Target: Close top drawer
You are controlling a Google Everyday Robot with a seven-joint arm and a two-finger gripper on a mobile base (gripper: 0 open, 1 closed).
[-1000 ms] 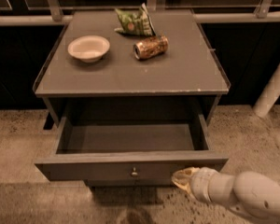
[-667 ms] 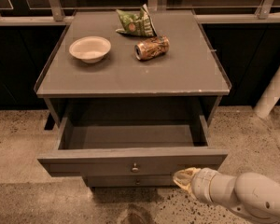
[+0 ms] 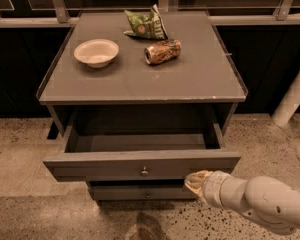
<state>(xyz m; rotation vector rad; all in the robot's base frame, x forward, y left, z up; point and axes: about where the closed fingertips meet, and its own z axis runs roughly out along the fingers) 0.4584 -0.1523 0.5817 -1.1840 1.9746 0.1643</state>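
The top drawer [image 3: 105, 165] is a wide, shallow dark grey drawer with a small round metal knob [image 3: 144, 172]. It stands pulled out from the grey cabinet [image 3: 200, 79], its inside bare. My gripper [image 3: 194, 181] comes in from the lower right on a white arm. Its tip rests against the lower right part of the drawer's front panel, right of the knob.
On the cabinet top lie a white bowl [image 3: 96, 52], a crushed can [image 3: 162, 51] on its side and a green chip bag [image 3: 146, 25]. A lower drawer front [image 3: 140, 192] shows beneath. A white post [image 3: 292, 96] stands at the right. The floor is speckled concrete.
The drawer has slid inward, so less of its inside shows. My gripper has stayed against the front panel and moved with it toward the cabinet.
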